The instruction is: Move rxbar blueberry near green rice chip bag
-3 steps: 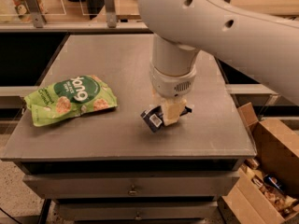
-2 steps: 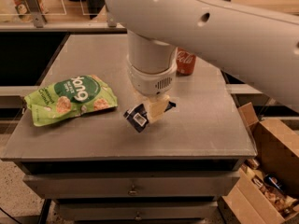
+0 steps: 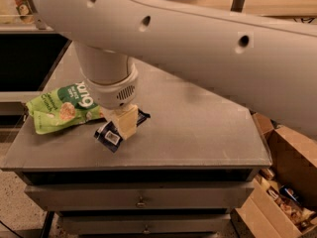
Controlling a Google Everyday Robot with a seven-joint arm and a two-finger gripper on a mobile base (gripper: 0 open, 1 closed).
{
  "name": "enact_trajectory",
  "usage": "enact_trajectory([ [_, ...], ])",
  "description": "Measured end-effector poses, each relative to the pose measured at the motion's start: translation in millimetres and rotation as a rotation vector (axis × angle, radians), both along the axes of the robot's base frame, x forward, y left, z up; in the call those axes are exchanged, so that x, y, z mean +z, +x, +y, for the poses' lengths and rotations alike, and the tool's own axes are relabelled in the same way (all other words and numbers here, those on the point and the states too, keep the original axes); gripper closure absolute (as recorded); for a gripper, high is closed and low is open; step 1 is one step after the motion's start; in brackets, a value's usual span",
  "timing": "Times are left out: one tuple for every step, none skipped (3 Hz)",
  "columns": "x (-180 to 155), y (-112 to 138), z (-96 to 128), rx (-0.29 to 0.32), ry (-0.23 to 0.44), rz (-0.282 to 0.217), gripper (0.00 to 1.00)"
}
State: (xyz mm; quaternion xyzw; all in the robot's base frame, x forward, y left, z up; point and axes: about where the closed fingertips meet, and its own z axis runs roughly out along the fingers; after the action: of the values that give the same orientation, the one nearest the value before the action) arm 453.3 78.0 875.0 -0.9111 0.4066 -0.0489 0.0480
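My robot's thick white arm sweeps in from the upper right across the top of the view, then bends down through a rounded wrist over the left half of the bench (image 3: 198, 128). The tool (image 3: 124, 128) points straight down, low over the bench top. Its pale fingers (image 3: 127, 119) are drawn in narrow and clamp the rxbar blueberry (image 3: 109, 137), a small dark blue wrapper with a white label patch, held tilted with its lower left end just above the surface. The bar sits just beside the right edge of the green rice chip bag (image 3: 57, 108), which lies flat at the bench's left side; I cannot tell whether they touch. Open cardboard boxes (image 3: 287, 182) stand on the floor to the right
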Motion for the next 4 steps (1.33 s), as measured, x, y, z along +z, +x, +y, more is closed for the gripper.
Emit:
enact_trajectory([
  [-4.1, -7.6, 39.9, 0.056, 0.014, 0.021, 1.00],
  [-14.2, -4.4, 75.0, 0.073, 0.016, 0.050, 0.82],
  [-21.5, 8.5, 97.3, 0.051, 0.027, 0.075, 0.59],
  [-30.9, 23.5, 104.7, 0.006, 0.040, 0.104, 0.35],
])
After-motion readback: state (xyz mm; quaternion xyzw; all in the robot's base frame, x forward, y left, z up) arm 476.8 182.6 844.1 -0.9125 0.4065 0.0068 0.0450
